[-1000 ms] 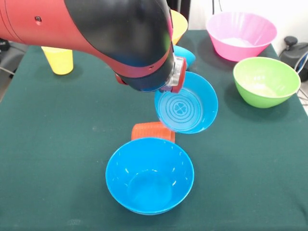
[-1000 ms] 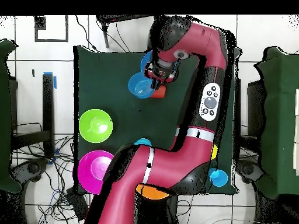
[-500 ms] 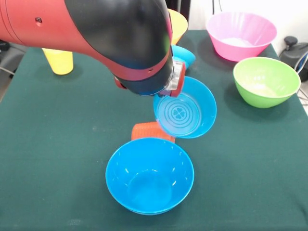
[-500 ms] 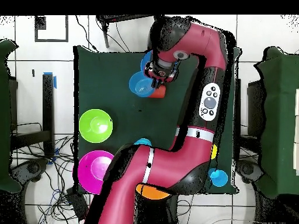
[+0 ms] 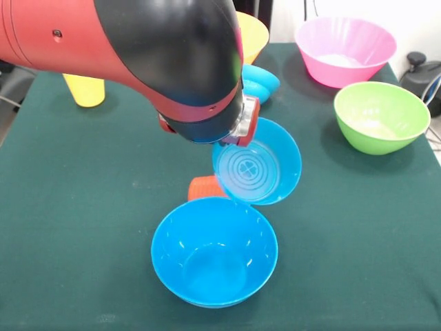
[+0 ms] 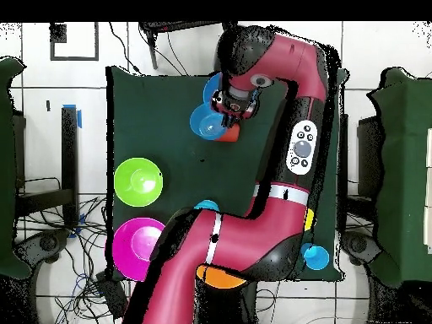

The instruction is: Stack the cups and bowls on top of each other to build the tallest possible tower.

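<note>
My gripper [image 5: 240, 132] is shut on the rim of a small ridged blue bowl [image 5: 256, 170] and holds it tilted in the air. It hangs just above and behind a medium blue bowl [image 5: 214, 252] that stands near the front edge. An orange-red ribbed cup [image 5: 205, 187] lies on its side between them, partly hidden. In the overhead view the held bowl [image 6: 204, 122] sits beside the medium blue bowl [image 6: 213, 87], under the arm. A yellow cup [image 5: 84, 89] stands at the far left. No stack of bowls shows.
A pink bowl [image 5: 344, 52] and a green bowl [image 5: 380, 116] stand at the right. A yellow-orange bowl [image 5: 251, 34] and a small blue bowl [image 5: 260, 81] sit behind the arm. A sky blue cup [image 6: 316, 256] stands by the robot's base.
The held ridged bowl has moved left in the front view, towards the medium blue bowl, and now covers more of the orange-red cup.
</note>
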{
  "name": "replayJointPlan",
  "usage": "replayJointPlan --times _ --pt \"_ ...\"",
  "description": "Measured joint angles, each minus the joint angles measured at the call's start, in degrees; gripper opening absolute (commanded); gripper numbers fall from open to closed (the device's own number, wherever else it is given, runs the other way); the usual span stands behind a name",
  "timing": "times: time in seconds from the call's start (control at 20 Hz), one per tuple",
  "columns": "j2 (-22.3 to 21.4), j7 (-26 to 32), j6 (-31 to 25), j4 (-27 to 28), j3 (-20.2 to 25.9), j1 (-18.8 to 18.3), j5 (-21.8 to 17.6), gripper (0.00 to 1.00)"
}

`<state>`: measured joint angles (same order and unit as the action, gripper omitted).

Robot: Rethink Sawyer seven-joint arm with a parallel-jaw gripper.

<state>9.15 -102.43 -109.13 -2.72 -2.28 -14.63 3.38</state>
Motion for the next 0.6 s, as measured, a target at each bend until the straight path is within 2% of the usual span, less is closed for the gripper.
replayJointPlan --times 0.3,0.45,0.55,0.6 --pt "1.0 0.0 4.5 1.4 -4.6 -0.1 1.1 0.0" --pt "2.0 0.0 7.8 2.3 -8.6 -0.2 4.5 0.0" --pt "2.8 0.0 9.7 2.8 -12.1 -0.5 8.2 0.0" --pt "4.3 0.0 11.8 3.6 -17.8 -1.1 14.9 0.0"
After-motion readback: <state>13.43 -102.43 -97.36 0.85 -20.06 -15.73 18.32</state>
